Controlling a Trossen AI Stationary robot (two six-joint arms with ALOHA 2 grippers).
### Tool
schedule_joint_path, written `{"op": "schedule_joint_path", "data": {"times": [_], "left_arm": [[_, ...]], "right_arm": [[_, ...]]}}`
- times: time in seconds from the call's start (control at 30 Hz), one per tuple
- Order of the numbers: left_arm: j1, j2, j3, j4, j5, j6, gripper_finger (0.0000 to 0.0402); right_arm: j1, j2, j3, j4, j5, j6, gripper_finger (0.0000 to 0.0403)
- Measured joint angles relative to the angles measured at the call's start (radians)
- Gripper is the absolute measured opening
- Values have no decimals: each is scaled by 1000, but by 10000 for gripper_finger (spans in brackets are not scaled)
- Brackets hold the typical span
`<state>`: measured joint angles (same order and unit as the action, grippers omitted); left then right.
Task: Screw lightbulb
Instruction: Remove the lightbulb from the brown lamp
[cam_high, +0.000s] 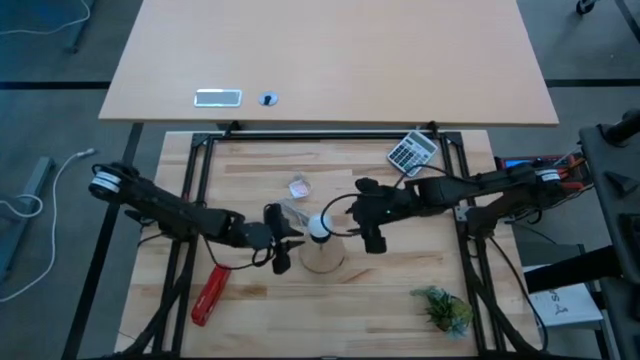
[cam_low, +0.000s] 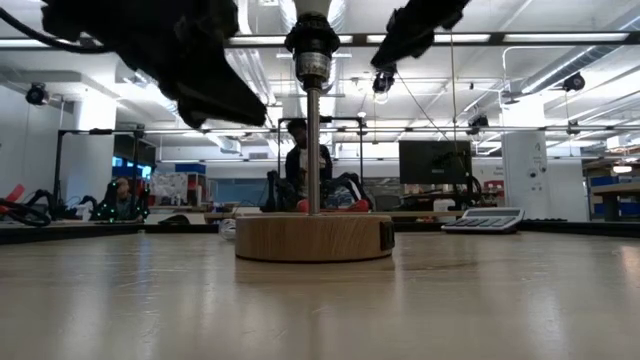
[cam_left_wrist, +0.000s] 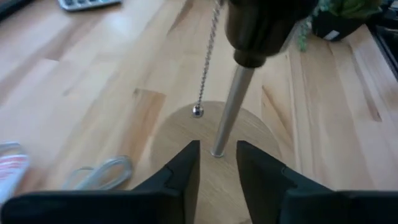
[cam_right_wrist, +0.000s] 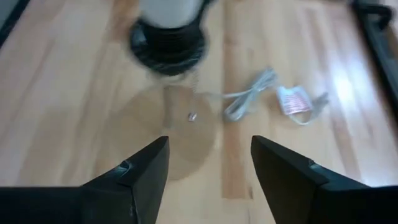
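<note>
While the lightbulb (cam_high: 318, 227) seemingly sits socketed, left pincer (cam_left_wrist: 216, 163) narrowly parted, right pincer (cam_right_wrist: 208, 163) spread

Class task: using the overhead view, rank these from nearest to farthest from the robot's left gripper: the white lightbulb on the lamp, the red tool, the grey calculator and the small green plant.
From the left gripper:
1. White rounded lightbulb, just beside it, at the table's centre.
2. Red tool, on the front left.
3. Grey calculator, at the back right.
4. Small green plant, at the front right; slightly farther than the calculator.

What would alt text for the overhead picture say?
Two dark robot arms meet over a round wooden lamp base mid-table, a white lightbulb sitting in its socket between them. Around lie a calculator, a red tool and a small plant.
</note>
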<state>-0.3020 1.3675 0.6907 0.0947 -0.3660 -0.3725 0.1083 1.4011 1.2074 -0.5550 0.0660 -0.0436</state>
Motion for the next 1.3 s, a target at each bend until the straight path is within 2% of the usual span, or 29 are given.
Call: {"op": "schedule_joint_path", "data": {"times": [0.13, 0.3, 0.43, 0.5, 0.57, 0.67, 0.77, 0.83, 1.0, 1.17, 1.3], "left_arm": [[-25, -59, 0, -43, -73, -4, 59], [-54, -115, 1, -47, -163, -2, 9], [-96, -142, 1, -37, -348, 25, 7], [-119, -146, 1, -21, -471, 45, 4], [-144, -149, 1, -14, -546, 75, 1], [-165, -149, 1, 39, -552, 123, 2], [-176, -140, 1, 110, -473, 222, 1], [-181, -124, 1, 191, -438, 294, 1], [-184, -90, 1, 306, -440, 393, 0], [-182, -75, 1, 333, -564, 416, 0], [-175, -75, 1, 377, -586, 440, 0]], "right_arm": [[-2, -36, -128, 193, 62, 88, 209], [0, -66, -236, 365, 66, 179, 188], [10, -82, -269, 411, 94, 232, 157], [23, -93, -271, 414, 117, 235, 134], [39, -103, -267, 415, 150, 232, 106], [67, -106, -250, 436, 180, 206, 56], [96, -93, -234, 489, 180, 147, 11], [111, -78, -229, 496, 181, 123, 7], [130, -42, -215, 541, 182, 115, 6], [136, -27, -213, 595, 181, 98, 2], [136, -26, -213, 614, 181, 95, 1]]}}
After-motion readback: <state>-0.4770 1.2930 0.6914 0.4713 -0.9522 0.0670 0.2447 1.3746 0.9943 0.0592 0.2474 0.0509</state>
